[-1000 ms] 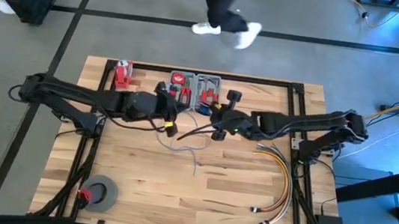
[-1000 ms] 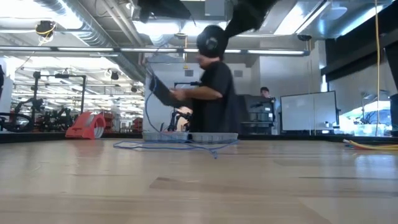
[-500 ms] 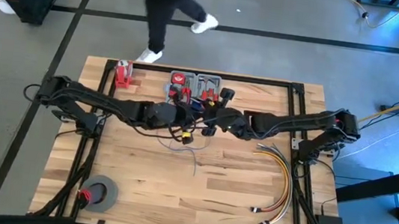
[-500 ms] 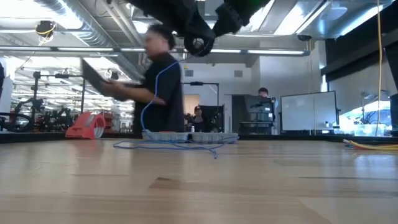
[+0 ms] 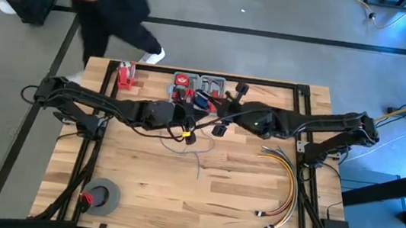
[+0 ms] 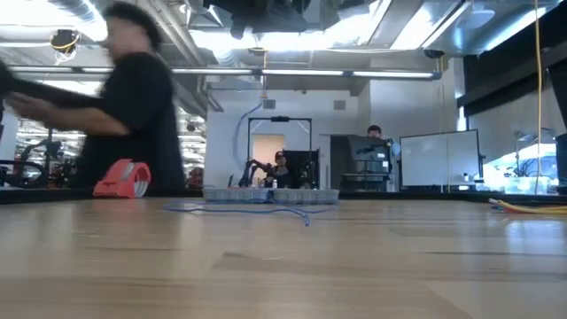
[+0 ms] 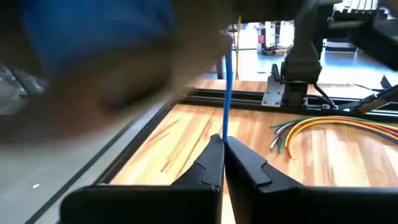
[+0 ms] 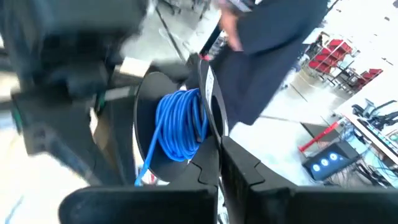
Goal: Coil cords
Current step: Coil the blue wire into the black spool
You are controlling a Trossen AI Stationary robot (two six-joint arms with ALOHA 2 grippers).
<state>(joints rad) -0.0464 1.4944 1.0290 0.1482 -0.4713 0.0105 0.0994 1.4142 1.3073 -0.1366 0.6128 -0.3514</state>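
Note:
The blue cord is partly wound into a small coil point(image 8: 180, 124) right at the tips of my right gripper point(image 8: 219, 149), which is shut on its spool above the table's far middle point(image 5: 215, 109). One strand point(image 7: 226, 93) runs from the coil to my left gripper point(image 7: 222, 138) point(image 5: 186, 127), which is shut on it close beside the right gripper. The cord's loose part point(image 5: 187, 149) lies in slack loops on the table below both grippers; it also shows in the low view point(image 6: 257, 207), with one strand point(image 6: 237, 151) rising from it. My left gripper pinches a single strand of the cord point(image 7: 224, 132) between its two fingertips. The strand runs straight on from the tips toward the right gripper, clear of the table. My right gripper is shut on the rim of the black spool that holds the coil point(image 8: 202, 134), whose several turns are bunched together. The coil is lifted clear of the table. My own fingers hide the exact place of contact.
A grey tool tray point(image 5: 198, 89) with red tools stands at the far edge, with a red tape dispenser point(image 5: 124, 74) to its left. A grey tape roll point(image 5: 101, 196) lies near left. Yellow, orange and red cables point(image 5: 283, 181) lie at the right. A person point(image 5: 108, 3) walks beyond the far left corner.
My left gripper has gone a little toward the table's right edge, closer to the right gripper. My right gripper has turned about and shifted slightly toward the far edge. Only the right gripper has risen out of the low view. The rising strand has shifted. The person has walked left.

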